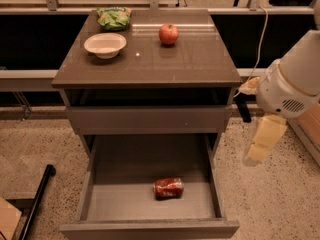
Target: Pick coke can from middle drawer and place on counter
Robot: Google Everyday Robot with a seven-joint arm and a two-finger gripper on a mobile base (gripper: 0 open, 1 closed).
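- I see the gripper (256, 153) at the right edge of the frame, hanging below the arm's white rounded housing (292, 84), out over the speckled floor (270, 199).
- It sits well to the right of the cabinet, a little above the height of the counter top, and it touches nothing.
- The gripper is apart; from here it reads as two pale yellowish fingers spread wide.
- The coke can (168, 188) lies on its side on the grey floor of the middle drawer (125, 206), near the lower centre of the frame and slightly right of the drawer's middle.
- The can is closer to the front panel than to the back, and clear of both side walls.
- The middle drawer is pulled far out toward the bottom of the frame.
- Above it, the upper drawer front (150, 119) is closed or nearly so, with a dark gap under the counter (195, 64).
- On the counter I see a red apple (169, 34) at the upper centre, a pale bowl (105, 45) to its left, and a green bag (114, 18) behind the bowl.
- A black pole (37, 199) leans across the lower left corner.
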